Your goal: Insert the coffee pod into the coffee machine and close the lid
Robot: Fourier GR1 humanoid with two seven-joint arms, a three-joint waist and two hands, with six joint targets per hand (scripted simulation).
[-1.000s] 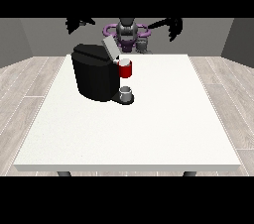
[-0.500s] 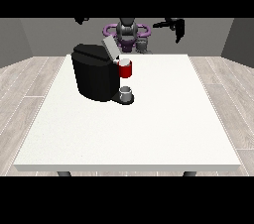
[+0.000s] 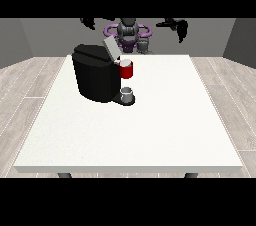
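A broad stretch of bare white counter [image 3: 150, 135] lies nearest, and on it, toward the left, stands the black coffee machine [image 3: 96, 72]. At the machine's front foot, on its drip base, sits a small grey thing [image 3: 127, 94]; it may be the coffee pod, though that cannot be told from here. Just above it, at the machine's spout side, is a red thing at the machine [image 3: 127, 69], and above that the pale lid [image 3: 111, 49] tilts up, open. If the grey piece is the pod, it looks light, rigid and smooth-sided, best pinched across its sides from above. Beyond the machine, the robot [image 3: 128, 32] holds both arms raised clear of the counter: the hand at the view's right [image 3: 181, 28] and the hand at the view's left [image 3: 89, 22] each carry nothing, fingers hanging relaxed.
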